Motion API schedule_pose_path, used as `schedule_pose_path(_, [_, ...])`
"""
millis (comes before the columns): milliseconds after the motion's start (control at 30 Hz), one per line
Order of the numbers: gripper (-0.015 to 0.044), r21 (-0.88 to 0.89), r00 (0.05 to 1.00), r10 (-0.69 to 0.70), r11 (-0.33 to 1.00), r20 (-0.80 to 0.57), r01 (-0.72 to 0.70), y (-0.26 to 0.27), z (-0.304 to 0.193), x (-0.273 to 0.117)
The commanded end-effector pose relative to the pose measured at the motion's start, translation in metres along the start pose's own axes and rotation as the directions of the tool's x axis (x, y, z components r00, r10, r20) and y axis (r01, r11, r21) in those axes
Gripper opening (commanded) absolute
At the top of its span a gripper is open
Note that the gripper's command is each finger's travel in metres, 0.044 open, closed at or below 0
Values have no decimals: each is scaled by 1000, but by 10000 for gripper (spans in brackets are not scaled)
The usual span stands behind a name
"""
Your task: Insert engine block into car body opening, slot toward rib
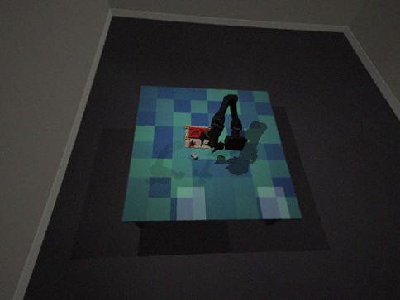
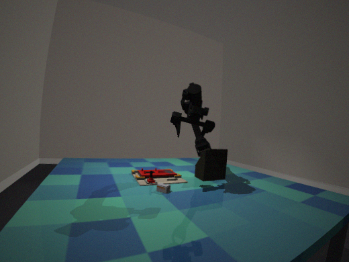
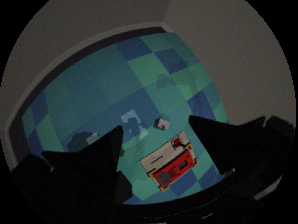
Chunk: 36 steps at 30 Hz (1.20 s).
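The engine block [image 1: 194, 156] [image 2: 164, 188] [image 3: 162, 123], a small light grey block, lies on the table just in front of the pale board. The car body [image 1: 191, 130] [image 2: 158, 173] [image 3: 173, 171] is red and flat, with a dark square recess and a darker grey area at its other end. It lies on the board between yellow corner pieces. My gripper [image 1: 207, 149] [image 2: 190, 135] [image 3: 157, 123] is wide open and empty, high above the table. In the top view it covers one end of the car body. The slot and the rib are too small to make out.
The pale board [image 2: 144, 183] [image 3: 156, 154] carries a small red piece with a black post [image 2: 151, 178] [image 3: 177, 143] near its front corner, and a dark thin mark. The arm's dark base block [image 1: 235, 143] [image 2: 211, 164] stands to the right of the board.
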<state>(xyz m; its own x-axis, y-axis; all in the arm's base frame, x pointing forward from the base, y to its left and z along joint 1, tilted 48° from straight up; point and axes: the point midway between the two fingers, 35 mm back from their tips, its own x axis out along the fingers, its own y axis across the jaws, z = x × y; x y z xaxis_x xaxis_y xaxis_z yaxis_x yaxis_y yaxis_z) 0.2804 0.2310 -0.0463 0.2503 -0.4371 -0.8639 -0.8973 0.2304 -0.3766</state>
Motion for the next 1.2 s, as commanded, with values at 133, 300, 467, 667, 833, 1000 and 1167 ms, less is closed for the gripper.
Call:
schedule_pose_path(133, [440, 204, 984, 43, 979, -174, -7, -34, -19, 46])
schedule_pose_path(300, [440, 320, 957, 87, 947, -276, 7, -52, -36, 76])
schedule_pose_path(467, [440, 423, 919, 134, 905, -370, 38, -65, -58, 104])
schedule_pose_path(667, [440, 502, 881, 174, 861, -440, 81, -72, -80, 124])
schedule_pose_path(833, [440, 502, 881, 173, 861, -441, 82, -70, -89, 146])
schedule_pose_path(1000, [440, 501, 881, 173, 861, -441, 83, -68, -94, 156])
schedule_pose_path(1167, [440, 501, 880, 172, 861, -442, 83, -67, -100, 170])
